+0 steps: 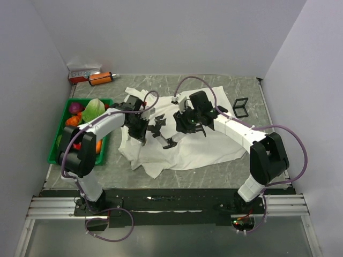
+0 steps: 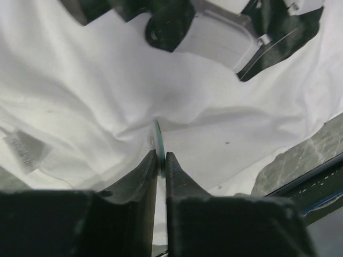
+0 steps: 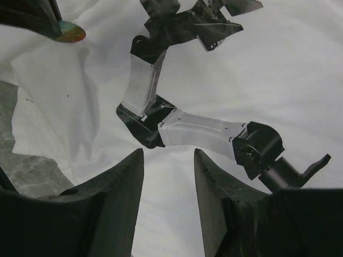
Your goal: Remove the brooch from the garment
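Inside a white-walled enclosure, on a grey marbled table [image 1: 214, 166], a white garment [image 1: 187, 152] lies spread and rumpled between two robot arms. The brooch [image 2: 158, 143], a small thin disc seen edge-on from the left wrist camera, sits pinched between the tips of the left gripper [image 2: 161, 160], whose jaws are closed tight on it. The cloth bunches into creases that run to the disc. From the right wrist camera the same brooch [image 3: 70, 32] shows its face, glinting orange and teal at the tip of a dark finger over the cloth. The right gripper [image 3: 169, 154] hovers over the garment near its middle, jaws apart with nothing between them. Just beyond them a black-and-grey print [image 3: 161, 115] covers the fabric. From above, the two grippers face each other across the print. A green basket [image 1: 59, 156] of produce stands at the table's left edge, and an orange-and-black cylinder [image 1: 101, 78] lies beside a small box [image 1: 81, 72] at the back wall. A small black frame [image 1: 241, 107] rests near the garment's right edge.
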{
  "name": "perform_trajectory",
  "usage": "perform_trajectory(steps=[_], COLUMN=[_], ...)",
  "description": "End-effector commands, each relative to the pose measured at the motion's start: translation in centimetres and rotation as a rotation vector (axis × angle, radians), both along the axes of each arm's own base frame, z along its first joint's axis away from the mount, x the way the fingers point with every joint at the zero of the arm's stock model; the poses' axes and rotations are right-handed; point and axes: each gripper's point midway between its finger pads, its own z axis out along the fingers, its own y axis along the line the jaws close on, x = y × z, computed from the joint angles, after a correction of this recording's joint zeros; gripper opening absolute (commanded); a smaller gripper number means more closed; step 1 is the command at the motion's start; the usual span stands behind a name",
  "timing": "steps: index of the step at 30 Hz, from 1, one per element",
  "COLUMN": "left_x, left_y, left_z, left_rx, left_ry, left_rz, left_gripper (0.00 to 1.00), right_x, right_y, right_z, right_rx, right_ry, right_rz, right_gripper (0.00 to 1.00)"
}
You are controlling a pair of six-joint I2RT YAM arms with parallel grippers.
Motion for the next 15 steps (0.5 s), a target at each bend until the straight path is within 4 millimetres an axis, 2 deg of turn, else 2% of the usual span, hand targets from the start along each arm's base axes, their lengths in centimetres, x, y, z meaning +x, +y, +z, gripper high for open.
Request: perform_trajectory(steps=[1,4,5,9,11,14,15], left_x=[0.8,0.2,0.2,0.9,1.3,2.7,3.5], left_y=[-3.0,-4.3,-4.4,-4.3,-4.3,-3.2,-1.9], left_z=[0.4,0.2,0.3,1.1,2.0,4.5,5.1], left_rx=[0.028,0.01,0.007,0.003,-0.015,-0.07,-0.082], left_ry=[-0.042,-0.029,-0.024,-0.042,-0.058,-0.111,-0.128], left_rz=[0.041,0.037,0.04,0.047,0.055,0.097,0.135], left_gripper=[0.18,0.28,0.29,0.43,0.45,0.47,0.47], right_x=[0.2,-0.2,-0.5,-0.9,-0.8,-0.7,-0.7], right_y=[-0.1,-0.4,-0.4,0.0,0.4,1.4,1.8], right_z=[0.6,0.5,0.3,0.1,-0.1,0.0,0.0], right_rx=[0.009,0.006,0.01,0.027,0.039,0.075,0.091], right_ry=[-0.033,-0.03,-0.019,0.012,0.03,0.061,0.075], right_rz=[-0.036,-0.036,-0.033,-0.024,-0.027,-0.016,-0.007], right_gripper=[0.49,0.5,0.5,0.5,0.5,0.5,0.5])
